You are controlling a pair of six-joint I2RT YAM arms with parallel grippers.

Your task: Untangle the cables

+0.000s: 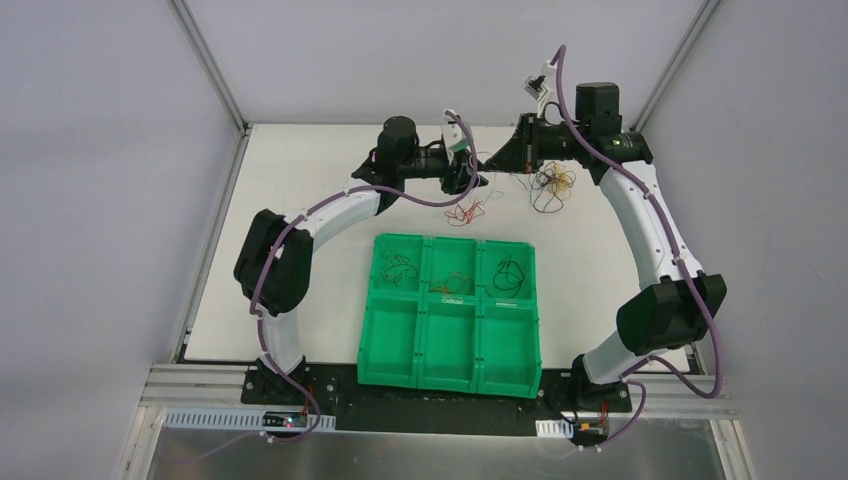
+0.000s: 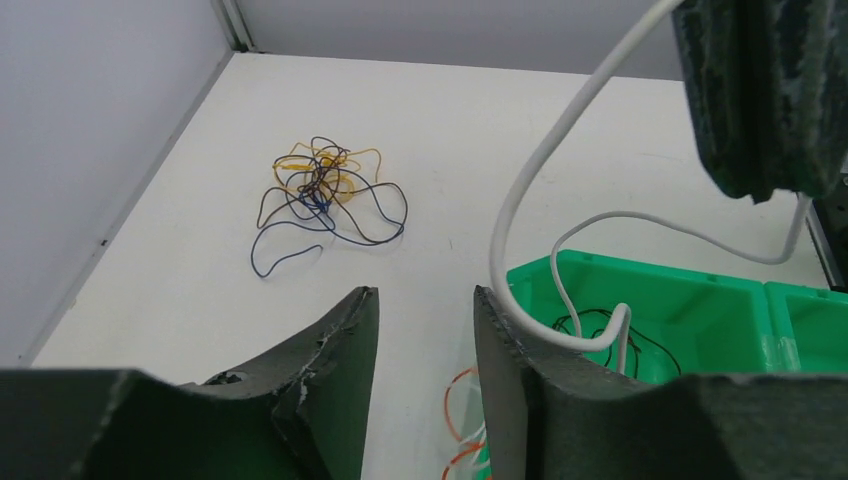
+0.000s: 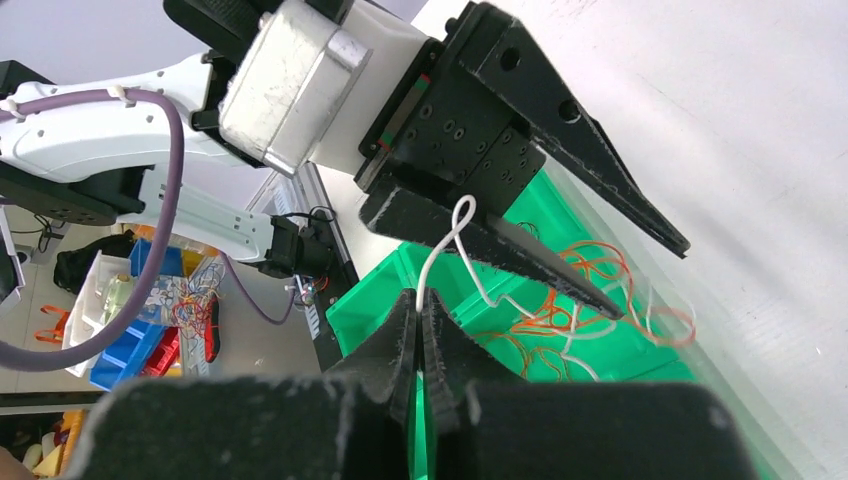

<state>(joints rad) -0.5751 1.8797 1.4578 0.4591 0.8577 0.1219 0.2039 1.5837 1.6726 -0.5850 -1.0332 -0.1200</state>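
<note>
Just beyond the far edge of the green bin (image 1: 392,345), above the counter (image 1: 290,160), the right gripper (image 3: 420,300) is clenched on a white cable (image 2: 530,170). This cable runs across 1 finger of the left gripper (image 2: 425,300), which is released, its jaws apart with nothing between them. A tangle of black, blue and yellow cables (image 1: 552,185) lies beyond the bin's far right corner. Orange loops (image 1: 467,212) lie just beside its far edge. The bin's 3 far compartments hold 1 cable each.

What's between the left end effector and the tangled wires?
Only bare table, the left wrist view shows, between the left end effector and the tangle.
</note>
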